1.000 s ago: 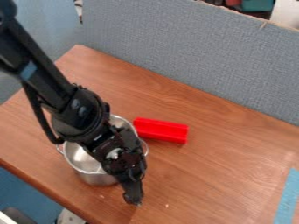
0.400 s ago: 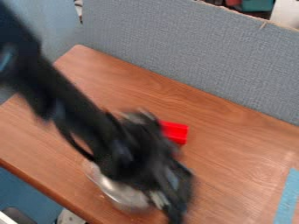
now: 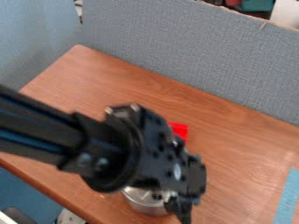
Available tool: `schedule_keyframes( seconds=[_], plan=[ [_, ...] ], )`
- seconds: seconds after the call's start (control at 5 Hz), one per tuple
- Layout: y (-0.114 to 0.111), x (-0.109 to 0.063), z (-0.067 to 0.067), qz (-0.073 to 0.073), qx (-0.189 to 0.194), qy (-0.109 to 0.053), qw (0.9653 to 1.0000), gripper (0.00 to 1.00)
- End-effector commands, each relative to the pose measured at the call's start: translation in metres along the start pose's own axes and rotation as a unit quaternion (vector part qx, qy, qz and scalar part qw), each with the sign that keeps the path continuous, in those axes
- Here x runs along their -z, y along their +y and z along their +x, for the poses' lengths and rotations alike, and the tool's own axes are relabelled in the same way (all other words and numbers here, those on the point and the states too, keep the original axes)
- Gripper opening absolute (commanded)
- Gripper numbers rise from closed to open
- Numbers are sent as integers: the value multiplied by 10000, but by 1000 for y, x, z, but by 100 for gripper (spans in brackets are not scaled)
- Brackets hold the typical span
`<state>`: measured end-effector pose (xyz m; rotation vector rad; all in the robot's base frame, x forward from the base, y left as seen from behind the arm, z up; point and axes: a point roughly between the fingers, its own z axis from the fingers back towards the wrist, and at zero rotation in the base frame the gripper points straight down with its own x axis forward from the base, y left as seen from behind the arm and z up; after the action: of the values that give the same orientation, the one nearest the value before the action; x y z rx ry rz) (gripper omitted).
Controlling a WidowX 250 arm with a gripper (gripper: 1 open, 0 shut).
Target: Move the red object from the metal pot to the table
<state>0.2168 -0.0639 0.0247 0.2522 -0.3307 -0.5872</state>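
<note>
One red bar [image 3: 177, 130] concerns us: it lies on the desk [image 3: 93, 74], outside the pot [image 3: 149, 200], up and behind our tool [image 3: 187, 208]. We cannot tell its axis or whether the tool is spread.

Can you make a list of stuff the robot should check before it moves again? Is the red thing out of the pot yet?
1. Small bright red bar out of the shiny round steel pot: ok, a piece of it shows beyond the arm, away from the pot.
2. Red bar lying flat on the brown wooden table: cannot tell, the arm covers most of it.
3. Gripper free of the bar: ok, the tip is far from it.
4. Jaws open: cannot tell, too blurred.
5. Pot upright on the table: cannot tell, mostly hidden.
</note>
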Motion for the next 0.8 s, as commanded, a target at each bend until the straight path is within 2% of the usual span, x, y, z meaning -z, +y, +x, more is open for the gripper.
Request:
schedule_keyframes(
  seconds=[0.0, 0.2, 0.4, 0.6],
  plan=[
    [19, -8, 17, -14, -16, -98, 9999, 0],
    [26, 3, 13, -327, 228, -197, 9990, 100],
    [46, -4, 12, -505, 516, -187, 9972, 0],
    [62, -21, 42, -459, 538, -97, 9974, 0]
  ],
)
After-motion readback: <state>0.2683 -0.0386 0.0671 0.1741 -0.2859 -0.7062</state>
